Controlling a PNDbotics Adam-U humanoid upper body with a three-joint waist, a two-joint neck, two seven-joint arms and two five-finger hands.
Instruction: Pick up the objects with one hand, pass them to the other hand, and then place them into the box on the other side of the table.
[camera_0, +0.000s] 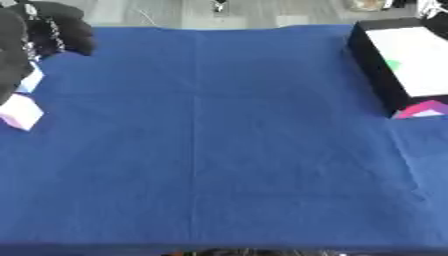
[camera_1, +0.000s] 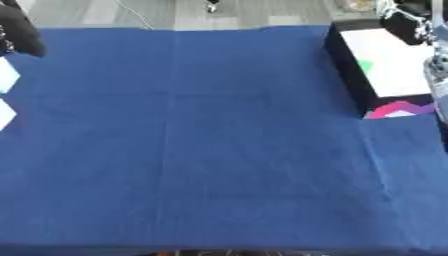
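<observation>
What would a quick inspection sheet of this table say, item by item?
Surface: blue cloth with faint creases.
Job's things: two pale blocks at the left edge; black box with white inside at the far right.
Clutter: a small green mark inside the box; a pink and purple piece at its near end.
Robot hands: left robot hand over the far left corner, fingers open, holding nothing seen; right robot hand's fingers cannot be made out.
Cables: a thin one on the floor beyond the table.
Surroundings: grey floor beyond.

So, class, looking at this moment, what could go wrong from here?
1. The two pale blocks sit at the cloth's left edge; the left hand could knock one off.
2. The box is far across the table, so a block may drop during the handover.
3. The right hand's state is unclear.
</observation>
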